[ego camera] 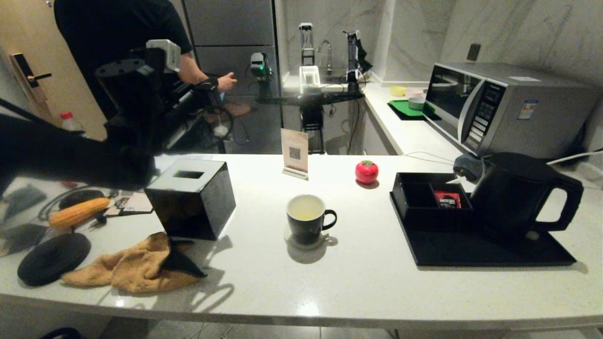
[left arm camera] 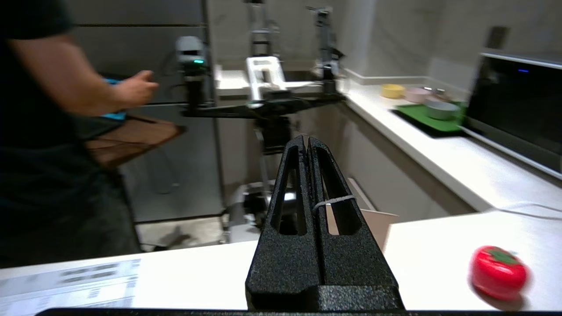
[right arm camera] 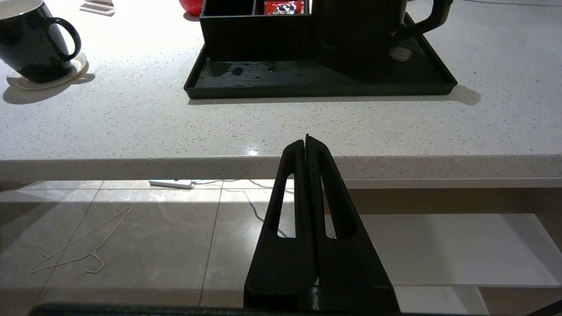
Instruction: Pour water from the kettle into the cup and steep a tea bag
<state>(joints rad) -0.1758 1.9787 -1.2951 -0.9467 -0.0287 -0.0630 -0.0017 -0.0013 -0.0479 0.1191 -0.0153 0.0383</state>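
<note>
The black cup (ego camera: 306, 219) stands on a pale coaster mid-counter, holding pale yellowish water (ego camera: 305, 207); its handle points toward the kettle. The black kettle (ego camera: 513, 197) stands on a black tray (ego camera: 471, 252) at the right. My left arm (ego camera: 127, 94) is raised at the far left, above the counter's back edge. Its gripper (left arm camera: 307, 139) is shut on a thin white string (left arm camera: 334, 201) draped over one finger. In the head view a small pale thing, seemingly the tea bag (ego camera: 220, 128), hangs below it. My right gripper (right arm camera: 306, 139) is shut and empty, in front of the counter's front edge, out of the head view.
A black tissue box (ego camera: 193, 197), tan cloth (ego camera: 132, 268), corn cob (ego camera: 77, 212) and black disc (ego camera: 54, 258) fill the left. A card sign (ego camera: 295, 153) and red tomato (ego camera: 366, 172) stand behind the cup. A red sachet (ego camera: 447, 199) lies in the tray's box. A person (ego camera: 122, 28) stands behind.
</note>
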